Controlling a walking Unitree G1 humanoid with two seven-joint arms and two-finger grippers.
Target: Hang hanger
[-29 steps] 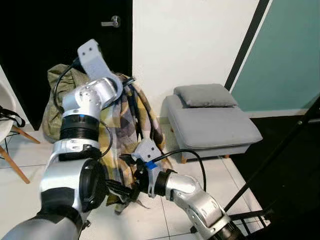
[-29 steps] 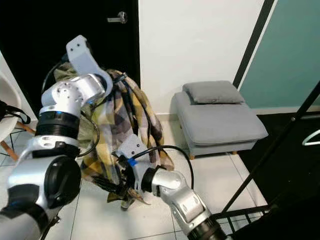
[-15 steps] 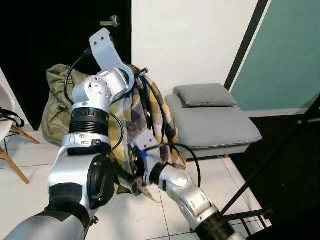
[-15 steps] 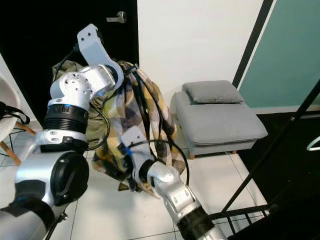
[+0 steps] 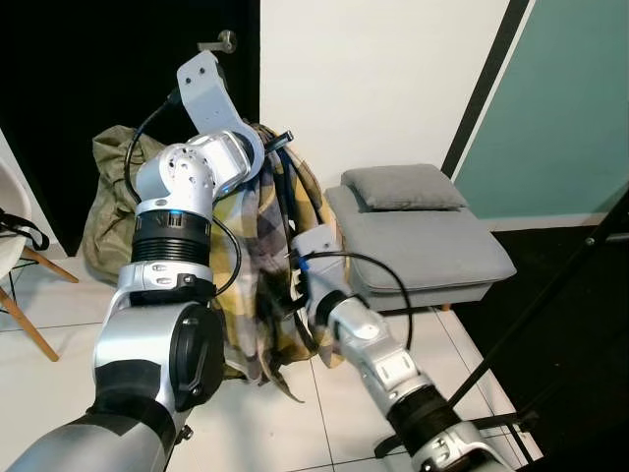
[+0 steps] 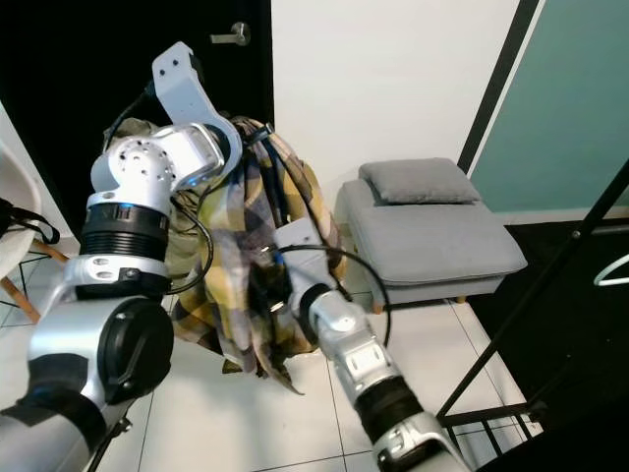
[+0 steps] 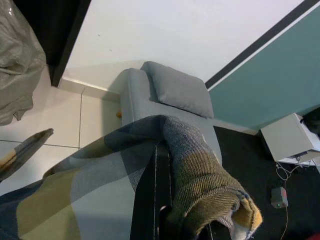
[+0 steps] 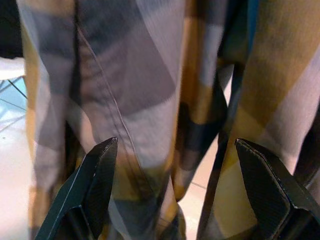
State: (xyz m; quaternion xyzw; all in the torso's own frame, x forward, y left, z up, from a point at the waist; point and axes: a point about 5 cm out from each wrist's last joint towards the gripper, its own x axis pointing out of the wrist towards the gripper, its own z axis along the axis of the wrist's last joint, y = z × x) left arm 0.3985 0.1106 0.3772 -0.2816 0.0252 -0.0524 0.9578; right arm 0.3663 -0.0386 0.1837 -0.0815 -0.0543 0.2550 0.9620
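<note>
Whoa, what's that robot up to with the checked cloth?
The robot is holding up a yellow and grey plaid shirt in the air, with its left hand raised high and gripping the top of the shirt. Its right hand is spread open, facing the hanging folds lower down. A black clothes rack stands to its right, and a grey daybed sits by the wall.

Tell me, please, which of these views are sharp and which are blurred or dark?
Left eye view: sharp and evenly lit, except the black doorway. Left wrist view: crisp on the grey footstool, softer on the near plaid shirt. Right wrist view: shirt only slightly soft, close up; the right gripper fingertips stay fairly sharp.
</note>
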